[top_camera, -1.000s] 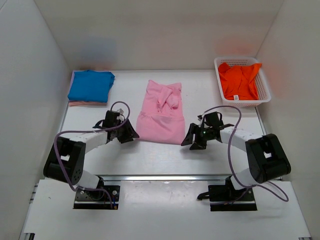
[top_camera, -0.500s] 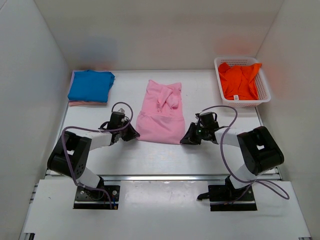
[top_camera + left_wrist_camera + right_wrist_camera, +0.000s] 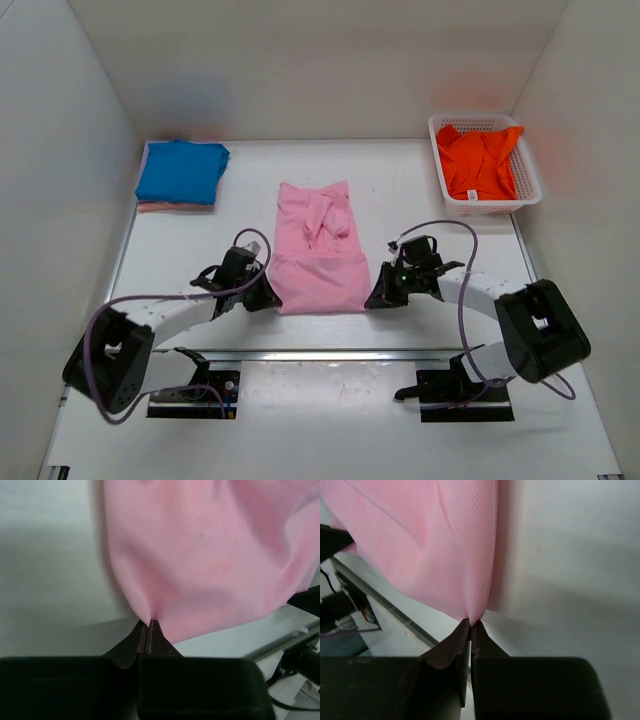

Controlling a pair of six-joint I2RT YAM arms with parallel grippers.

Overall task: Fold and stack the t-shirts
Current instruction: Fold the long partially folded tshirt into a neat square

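The pink t-shirt (image 3: pixel 318 255) lies lengthwise in the middle of the table (image 3: pixel 420 190), its lower hem toward the arms and close to the table's near edge; its upper half is rumpled, with cloth bunched into loose folds along the centre. The left gripper (image 3: pixel 262 297) is closed tight on the near left corner of the hem; in the left wrist view its fingertips (image 3: pixel 149 630) meet with only a thin pinch of the pink t-shirt (image 3: pixel 200 560) between them, the cloth fanning out from that point. The right gripper (image 3: pixel 378 295) is clamped the same way on the near right corner; in the right wrist view the pink t-shirt (image 3: pixel 435 545) runs to a narrow point that ends between the closed right gripper (image 3: pixel 470 626). Both arms lie low over the table, one on each side of the hem.

At the far left the blue t-shirt (image 3: pixel 180 172) lies folded flat, with a strip of paler pink cloth (image 3: pixel 175 207) showing under its near edge. At the far right the orange t-shirt (image 3: pixel 480 160) sits crumpled in the white basket (image 3: pixel 530 190) — one part draped over the basket's far right rim.
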